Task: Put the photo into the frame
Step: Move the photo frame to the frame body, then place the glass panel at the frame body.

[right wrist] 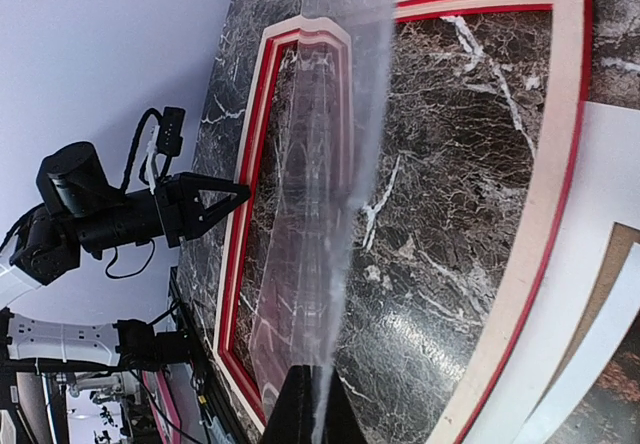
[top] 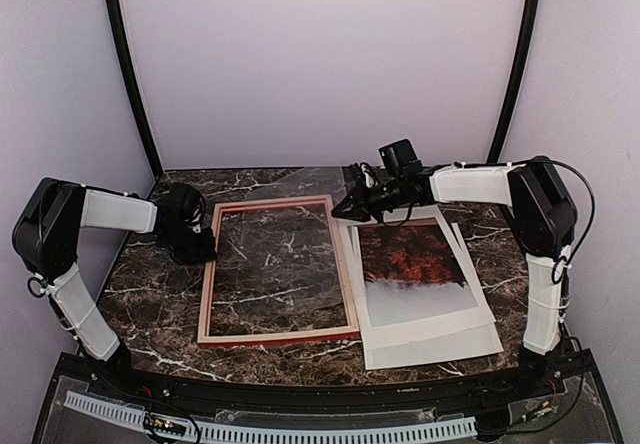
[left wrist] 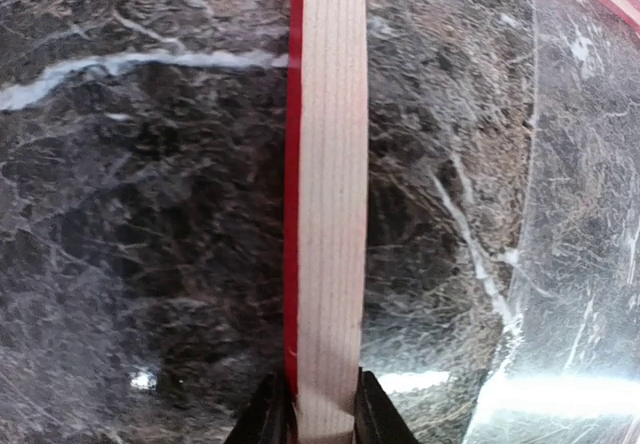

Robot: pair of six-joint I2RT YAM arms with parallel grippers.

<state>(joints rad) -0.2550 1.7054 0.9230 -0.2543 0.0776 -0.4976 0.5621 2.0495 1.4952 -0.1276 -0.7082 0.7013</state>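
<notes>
Marble, dark with white veins, covers the table (top: 160, 294). At its left side the left gripper (top: 200, 244) reaches down to the left rail of the frame (top: 278, 337). From overhead the tips are a dark blur against the rail. The left wrist camera settles it: two black fingers (left wrist: 268, 419) press on either side of the rail, clamped on it.

That close view also shows the rail's upward face as pale grained wood with a thin red strip along its outer edge. From above, the frame lies flat in the middle of the table, a thin-railed rectangle with marble showing through its opening.

Over the frame is a clear pane (top: 300, 184), hard to make out from above except as a faint sheen that reaches past the far rail. The right wrist camera sees it almost edge-on, tilted up off the frame. Its near edge is pinched in the right gripper (top: 342, 209), whose jaws are closed together on it at the frame's far right corner.

Right of the frame, outside it, lies the photo (top: 408, 264). It is dark red-orange foliage on the far half, fading to pale grey on the near half. It rests flat on overlapping white sheets (top: 440, 339), which touch the frame's right rail.
</notes>
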